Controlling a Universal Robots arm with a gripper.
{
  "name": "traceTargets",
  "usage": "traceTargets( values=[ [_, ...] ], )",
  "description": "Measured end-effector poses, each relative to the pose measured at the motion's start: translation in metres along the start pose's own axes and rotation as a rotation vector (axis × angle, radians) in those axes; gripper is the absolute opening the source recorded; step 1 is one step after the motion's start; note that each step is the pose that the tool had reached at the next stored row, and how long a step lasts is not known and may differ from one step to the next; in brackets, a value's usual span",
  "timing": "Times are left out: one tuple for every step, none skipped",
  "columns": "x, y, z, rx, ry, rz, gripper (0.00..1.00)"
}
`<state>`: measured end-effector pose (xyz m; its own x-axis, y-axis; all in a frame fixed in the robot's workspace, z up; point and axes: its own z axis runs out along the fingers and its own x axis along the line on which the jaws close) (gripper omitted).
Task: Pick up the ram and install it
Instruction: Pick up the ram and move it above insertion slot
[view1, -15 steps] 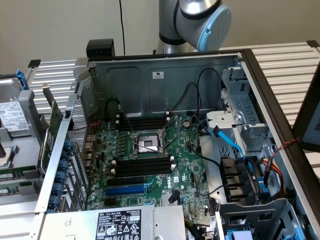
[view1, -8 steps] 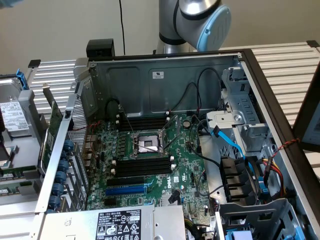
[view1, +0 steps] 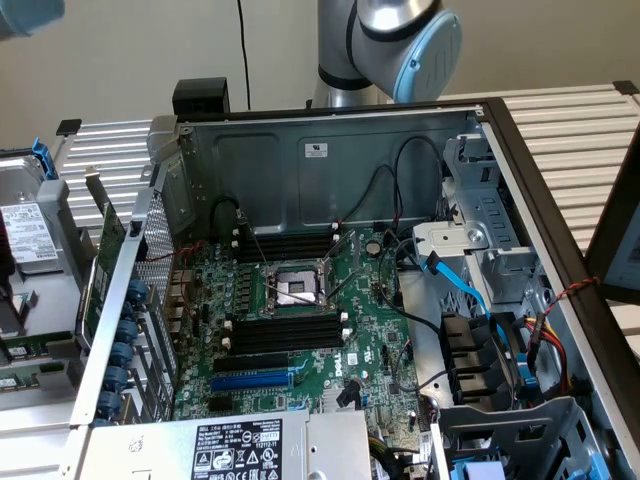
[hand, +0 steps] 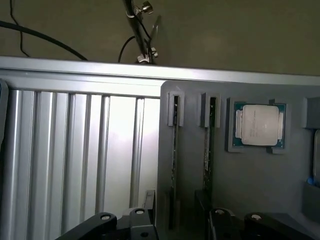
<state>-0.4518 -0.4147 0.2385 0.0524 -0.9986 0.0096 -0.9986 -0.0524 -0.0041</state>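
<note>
Two ram sticks stand on edge in a grey holder tray (hand: 195, 100). One ram (hand: 173, 150) runs toward the gap between my fingers; the other ram (hand: 206, 147) stands parallel beside it. My gripper (hand: 180, 225) hovers over the tray's end, open, with its dark fingers (hand: 122, 224) spread wide and nothing held. In the exterior view the arm's blue-capped joint (view1: 425, 45) shows behind the open computer case (view1: 330, 160). Long black slots (view1: 285, 330) with white end clips lie on the green motherboard (view1: 370, 330).
A silver-lidded processor (hand: 260, 125) sits in the same tray, beside the sticks. A ribbed aluminium table (hand: 75, 160) adjoins the tray. Inside the case are a processor socket (view1: 295, 290), a blue expansion slot (view1: 250, 380), loose black cables (view1: 400, 310) and a drive cage (view1: 490, 270).
</note>
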Motion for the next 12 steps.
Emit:
traceTargets(
  values=[
    [0.000,0.0001,0.0019,0.0001,-0.0001,0.000,0.44],
    [0.000,0.0002,0.0037,0.0001,-0.0001,0.000,0.44],
    [0.000,0.0003,0.0055,0.0000,0.0000,0.000,0.44],
    [0.000,0.0004,0.0074,0.0000,0.0000,0.000,0.44],
    [0.000,0.0004,0.0092,0.0001,0.0000,0.000,0.44],
    [0.000,0.0004,0.0110,0.0000,0.0000,0.000,0.44],
    [0.000,0.0004,0.0127,0.0000,0.0000,0.000,0.44],
    [0.000,0.0004,0.0146,0.0001,0.0000,0.000,0.44],
    [0.000,0.0004,0.0164,0.0001,-0.0001,0.000,0.44],
    [0.000,0.0004,0.0181,0.0001,0.0000,0.000,0.44],
    [0.000,0.0004,0.0200,0.0000,0.0000,0.000,0.44],
    [0.000,0.0004,0.0219,0.0000,0.0000,0.000,0.44]
  ],
)
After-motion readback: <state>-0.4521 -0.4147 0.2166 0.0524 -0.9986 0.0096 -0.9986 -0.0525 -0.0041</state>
